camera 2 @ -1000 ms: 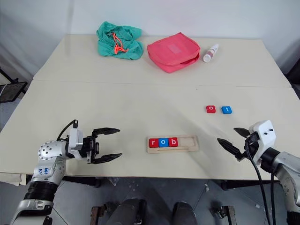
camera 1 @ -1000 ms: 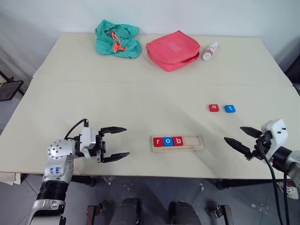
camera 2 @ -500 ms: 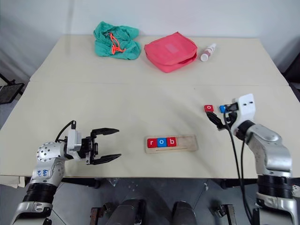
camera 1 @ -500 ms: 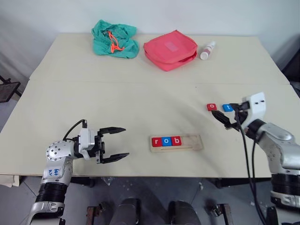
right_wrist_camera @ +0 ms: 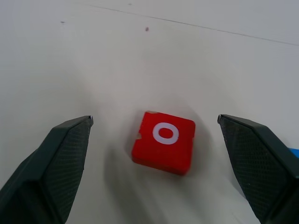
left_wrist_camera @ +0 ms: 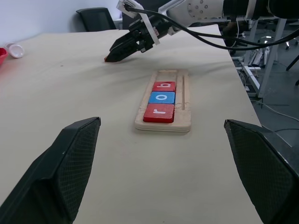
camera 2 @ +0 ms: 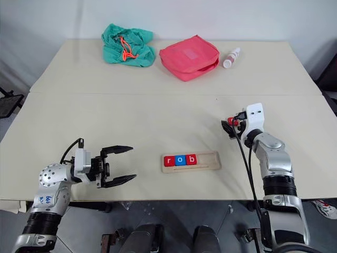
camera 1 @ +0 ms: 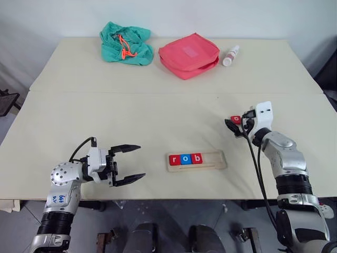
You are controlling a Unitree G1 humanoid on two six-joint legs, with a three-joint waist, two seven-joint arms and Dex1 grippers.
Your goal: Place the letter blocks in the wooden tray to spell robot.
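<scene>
The wooden tray (camera 1: 217, 159) lies near the table's front edge, with a red r (camera 1: 174, 159), a blue o (camera 1: 185, 159) and a red b (camera 1: 197, 158) filling its left half. A loose red o block (right_wrist_camera: 163, 141) sits flat on the table to the right of and behind the tray. My right gripper (camera 1: 233, 125) is open and low over it, one finger on each side, not touching. A sliver of a blue block (right_wrist_camera: 295, 150) shows beside it. My left gripper (camera 1: 141, 162) is open and empty, left of the tray, pointing at it.
At the back of the table lie a green cloth (camera 1: 126, 43), a pink pouch (camera 1: 189, 54) and a small white bottle (camera 1: 230, 54). A seam runs across the table (camera 1: 131, 95). A black chair (left_wrist_camera: 96, 18) stands beyond the right edge.
My right arm swung from the table's front right edge forward and left, ending with its open fingers around the red o block. The left gripper stayed put.
</scene>
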